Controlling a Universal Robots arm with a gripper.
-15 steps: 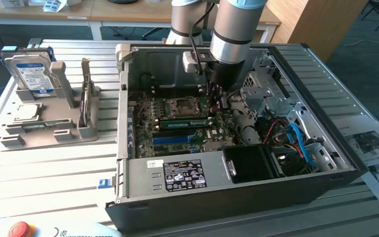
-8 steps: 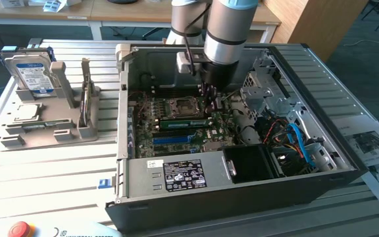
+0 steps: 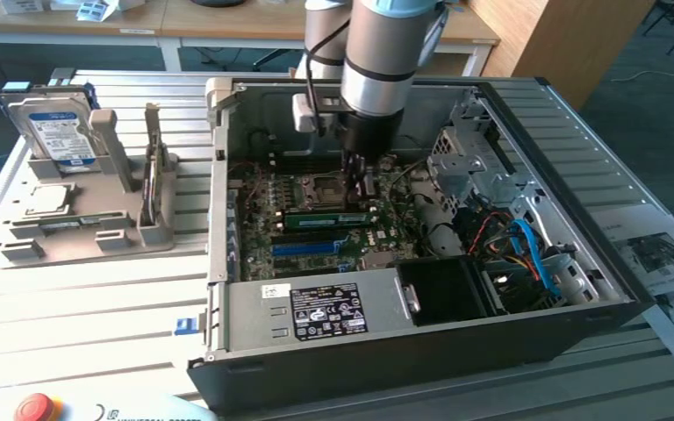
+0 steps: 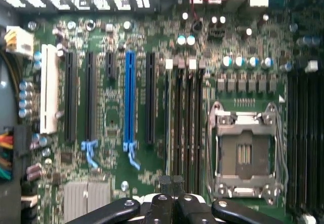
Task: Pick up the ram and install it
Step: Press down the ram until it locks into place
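In the exterior view, the black metal gripper [image 3: 358, 167] hangs inside the open black steel computer case [image 3: 571, 263], just above the thin green ram stick [image 3: 327, 218] lying along the motherboard beside the square silver processor socket [image 3: 317, 187]. In the wrist view, the dark fingers [image 4: 171, 183] are pressed together on nothing over the green motherboard [image 4: 114, 117], near the long blue plastic slot [image 4: 129, 97].

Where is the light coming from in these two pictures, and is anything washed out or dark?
Exterior view: light falls on the slatted table and glints off the hard drive; the computer case interior is shadowed. Wrist view: bright slats blow out white beyond the motherboard, evenly lit.
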